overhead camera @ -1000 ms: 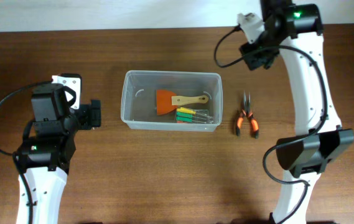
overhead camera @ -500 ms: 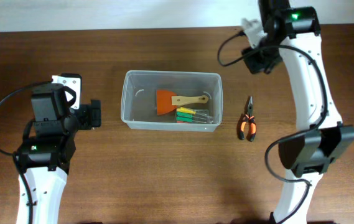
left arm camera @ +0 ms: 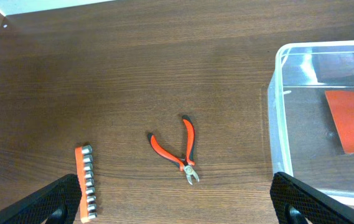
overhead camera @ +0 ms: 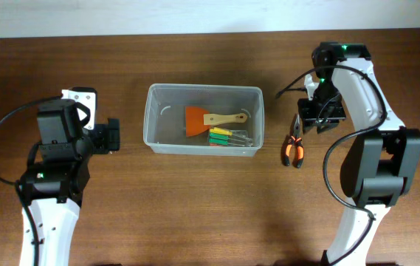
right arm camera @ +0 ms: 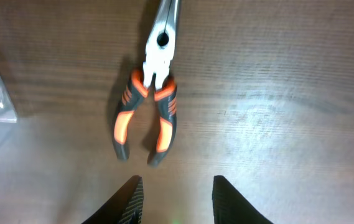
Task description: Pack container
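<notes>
One clear plastic container (overhead camera: 202,150) centred on the surface (overhead camera: 195,214), one pair of orange-and-black pliers (overhead camera: 293,145) beside it.
One orange scraper (overhead camera: 196,120) is held in the rounded, rimmed container; the left pincer (left arm camera: 177,196) is spread wide, the right pincer (right arm camera: 173,196) partly parted, both empty.

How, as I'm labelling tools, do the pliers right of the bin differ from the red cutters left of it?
The pliers have a long tapered nose; the cutters a short stubby one. The pliers' grips are orange and black, close together; the cutters' are red, splayed in a V. Both lie flat on the table, outside the bin.
</notes>
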